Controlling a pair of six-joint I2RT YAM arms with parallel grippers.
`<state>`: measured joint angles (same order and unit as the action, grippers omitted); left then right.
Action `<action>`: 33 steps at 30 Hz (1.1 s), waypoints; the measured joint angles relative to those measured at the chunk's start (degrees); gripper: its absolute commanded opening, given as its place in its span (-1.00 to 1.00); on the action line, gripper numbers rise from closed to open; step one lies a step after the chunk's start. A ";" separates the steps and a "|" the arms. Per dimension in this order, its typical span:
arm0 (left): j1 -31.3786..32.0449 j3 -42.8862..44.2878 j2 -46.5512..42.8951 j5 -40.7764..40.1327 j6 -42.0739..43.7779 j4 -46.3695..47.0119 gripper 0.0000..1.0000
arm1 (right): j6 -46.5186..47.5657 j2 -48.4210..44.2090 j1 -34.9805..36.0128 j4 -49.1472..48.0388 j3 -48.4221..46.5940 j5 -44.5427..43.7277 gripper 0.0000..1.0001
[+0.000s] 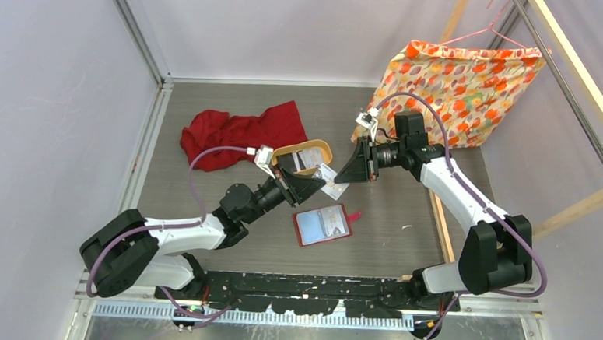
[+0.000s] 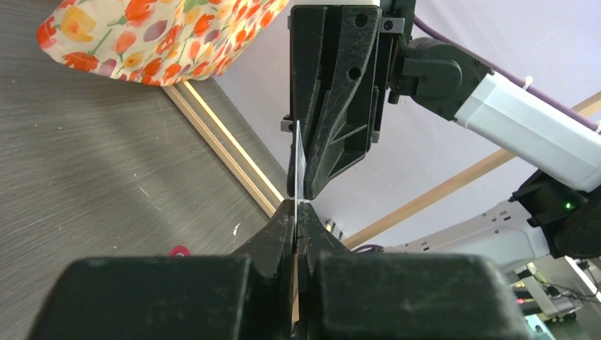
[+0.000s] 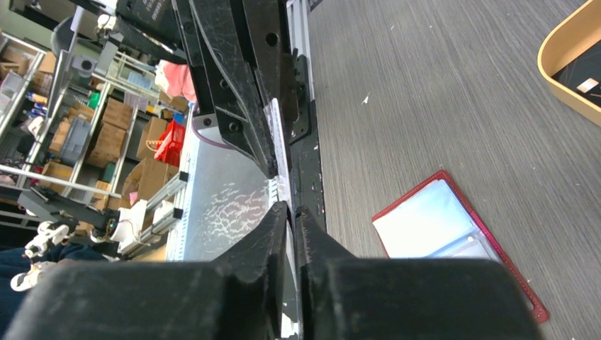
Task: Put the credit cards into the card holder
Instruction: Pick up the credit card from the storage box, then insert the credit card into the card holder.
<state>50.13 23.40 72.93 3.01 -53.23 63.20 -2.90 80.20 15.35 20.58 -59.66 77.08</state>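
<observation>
The credit card (image 1: 333,187) hangs in the air at the centre of the top view, caught between the two arms. The left gripper (image 1: 321,188) has its fingers pressed together on one edge. The right gripper (image 1: 342,177) meets it from the right with its fingers close against the other edge, but whether they actually pinch it I cannot tell. Both wrist views show the card edge-on as a thin white line, but it lies roughly flat, its long axis running across the line between the grippers. The card holder (image 1: 323,224) lies open and flat on the worktop (image 1: 407,183) just lower in the frame, pale pockets facing up, almost under the left gripper's fingertips. More cards rest in the tan oval tray (image 1: 299,148) just above. The left arm looks nearer, and the card probably has to travel down-frame to a pocket.
</observation>
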 measured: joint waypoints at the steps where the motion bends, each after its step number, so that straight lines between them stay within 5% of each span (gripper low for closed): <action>1: -0.15 0.00 -0.35 0.50 0.33 -0.52 -0.99 | 0.70 0.20 0.09 0.70 -0.13 -0.02 -0.50; 9: -8.76 3.06 -4.70 14.34 1.14 -10.03 -0.99 | 8.96 0.87 0.33 9.31 -1.86 -1.01 0.12; 15: -10.84 7.87 -2.56 29.18 1.20 -17.05 -0.99 | 13.27 0.87 0.87 13.18 -2.80 -2.10 0.30; 22: -10.84 9.38 -0.59 38.58 2.95 -23.10 -0.99 | 15.39 0.87 2.25 15.98 -3.37 -5.46 0.29; 30: -10.84 11.54 1.99 43.54 4.57 -27.85 -0.99 | 16.28 0.90 3.17 17.03 -4.48 -6.60 -0.22; 33: -10.84 11.78 2.27 44.09 4.90 -28.83 -0.99 | 16.59 1.16 3.85 17.81 -4.83 -7.02 -0.27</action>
<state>39.29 35.18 75.20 47.09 -48.34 34.37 13.69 81.36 19.20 38.39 -64.49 70.06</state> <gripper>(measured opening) 0.012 0.385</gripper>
